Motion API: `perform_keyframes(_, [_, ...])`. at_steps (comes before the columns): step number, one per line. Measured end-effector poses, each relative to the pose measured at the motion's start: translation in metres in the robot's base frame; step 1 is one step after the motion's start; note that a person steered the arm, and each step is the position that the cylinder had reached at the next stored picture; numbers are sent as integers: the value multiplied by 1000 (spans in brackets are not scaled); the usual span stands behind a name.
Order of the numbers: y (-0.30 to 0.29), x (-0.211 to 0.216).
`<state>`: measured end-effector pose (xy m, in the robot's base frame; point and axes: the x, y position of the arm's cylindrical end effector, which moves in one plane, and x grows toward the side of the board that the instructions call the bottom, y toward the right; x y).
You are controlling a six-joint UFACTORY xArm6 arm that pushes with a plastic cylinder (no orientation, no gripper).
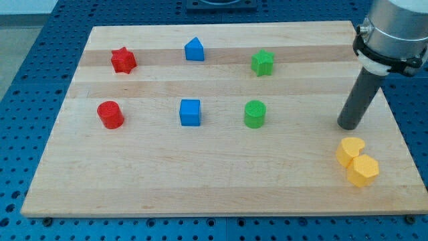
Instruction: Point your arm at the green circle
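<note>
The green circle [255,114] is a short round block near the middle of the wooden board [200,181]. My tip [348,126] rests on the board well to the view's right of it, with bare wood between them. The rod rises from the tip up to the grey arm housing at the view's top right. The tip sits just above the yellow heart [350,150] and touches no block.
A green star [263,62] lies above the green circle. A blue cube [190,112] and a red circle [110,114] are to its left. A blue triangular block [194,49] and a red star [123,60] lie along the top. A yellow hexagon [363,171] touches the yellow heart.
</note>
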<state>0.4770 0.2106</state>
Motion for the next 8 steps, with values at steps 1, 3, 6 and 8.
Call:
perform_keyframes(1, [-13, 0])
perform_keyframes(3, [-42, 0])
perform_keyframes(6, [-46, 0])
perform_keyframes(8, [-68, -47])
